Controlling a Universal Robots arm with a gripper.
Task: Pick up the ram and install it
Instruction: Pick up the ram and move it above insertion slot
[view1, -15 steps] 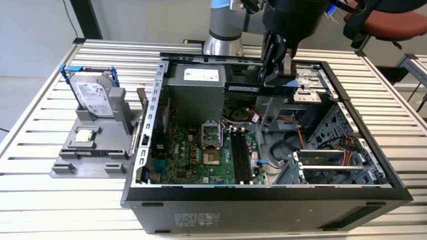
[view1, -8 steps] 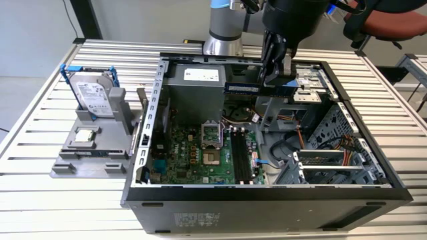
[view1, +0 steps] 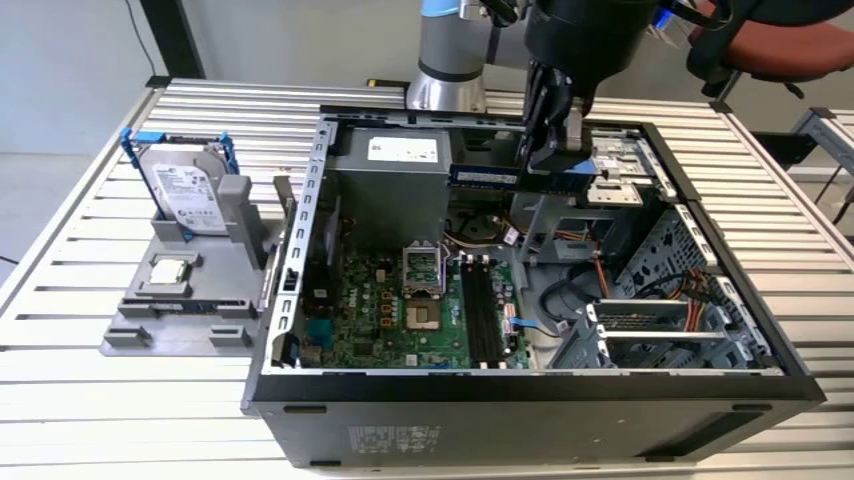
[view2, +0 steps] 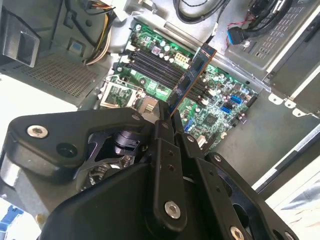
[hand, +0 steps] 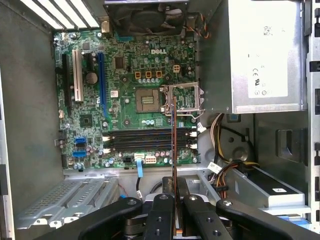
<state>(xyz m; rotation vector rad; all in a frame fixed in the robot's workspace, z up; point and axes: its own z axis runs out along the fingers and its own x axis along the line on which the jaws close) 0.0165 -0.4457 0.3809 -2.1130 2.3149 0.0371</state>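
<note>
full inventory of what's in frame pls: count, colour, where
computer case: 1, black and grey, open, on the table
table: 1, silver, slatted, under everything
motherboard: 1, green, inside the case
memory slots: about 4, black, on the motherboard
power supply: 1, grey, in the case beside the motherboard
hard drive: 1, silver in a blue frame, upright on the stand
stand: 1, grey, on the table at the exterior view's left
chair: 1, red seat, behind the table at the exterior view's right
ram: 2, dark, one held above the motherboard, not in a slot, one in the stand
gripper: 1, black, shut on the ram
arm: 1, silver-grey, behind the case
</note>
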